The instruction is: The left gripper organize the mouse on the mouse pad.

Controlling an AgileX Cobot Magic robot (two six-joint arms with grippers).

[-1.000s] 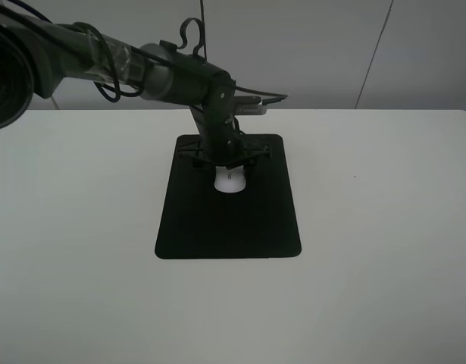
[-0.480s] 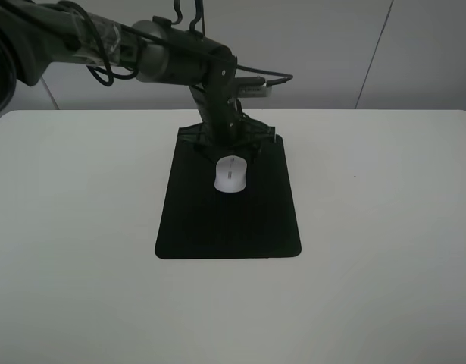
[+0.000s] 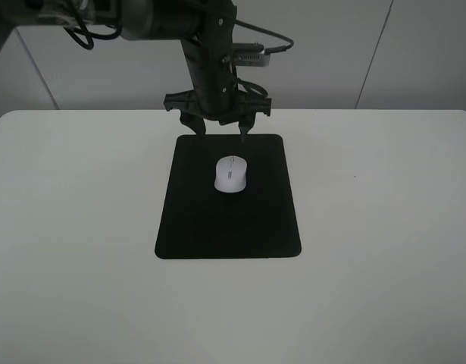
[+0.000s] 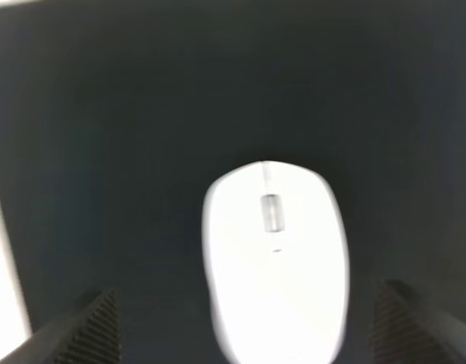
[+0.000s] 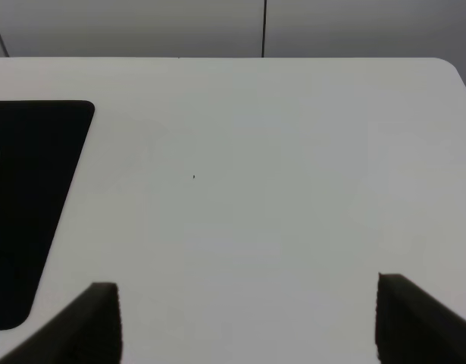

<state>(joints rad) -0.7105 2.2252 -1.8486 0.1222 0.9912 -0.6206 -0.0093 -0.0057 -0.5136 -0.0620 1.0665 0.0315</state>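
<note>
The white mouse lies flat on the upper middle of the black mouse pad, its grey scroll wheel toward the far edge. My left gripper hangs open above the pad's far edge, its thin claw fingers spread and holding nothing, clear of the mouse. In the left wrist view the mouse fills the middle over the pad, and the fingertips show at both lower corners. The right gripper is open over bare table, with the pad's corner to one side.
The white table spreads wide on both sides of the pad and in front of it. A grey wall with a vertical seam stands behind the table's far edge. The left arm reaches in from the upper left.
My left gripper has let go of the mouse and risen up and back toward the pad's far edge. The mouse stays where it was set on the pad.
</note>
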